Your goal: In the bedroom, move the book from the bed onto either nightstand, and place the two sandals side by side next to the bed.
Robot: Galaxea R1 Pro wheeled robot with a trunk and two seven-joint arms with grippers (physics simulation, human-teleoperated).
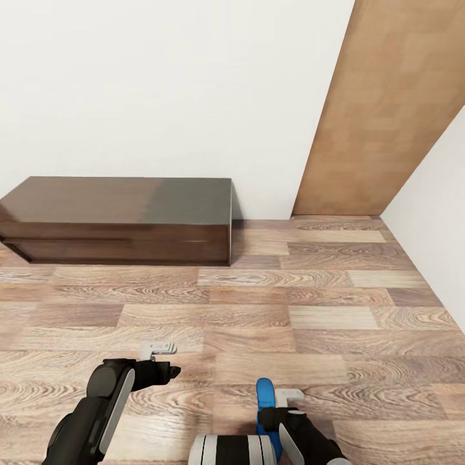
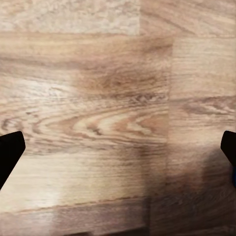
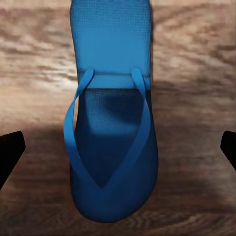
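One bright blue sandal (image 1: 264, 395) lies flat on the wood-plank floor, close in front of me and right of centre. My right gripper (image 1: 285, 398) hovers right over it. In the right wrist view the sandal (image 3: 110, 123) sits strap side up between the two dark fingertips (image 3: 10, 150), which stand wide apart and clear of it. My left gripper (image 1: 159, 351) hangs open over bare floor to the sandal's left, and nothing lies between its fingers (image 2: 9, 152). The book, the bed and the nightstand are out of view.
A long low dark cabinet (image 1: 123, 219) stands against the white wall ahead on the left. A light wooden door (image 1: 381, 110) fills the far right corner, beside a white side wall (image 1: 439, 194). Plank floor (image 1: 290, 310) stretches between me and them.
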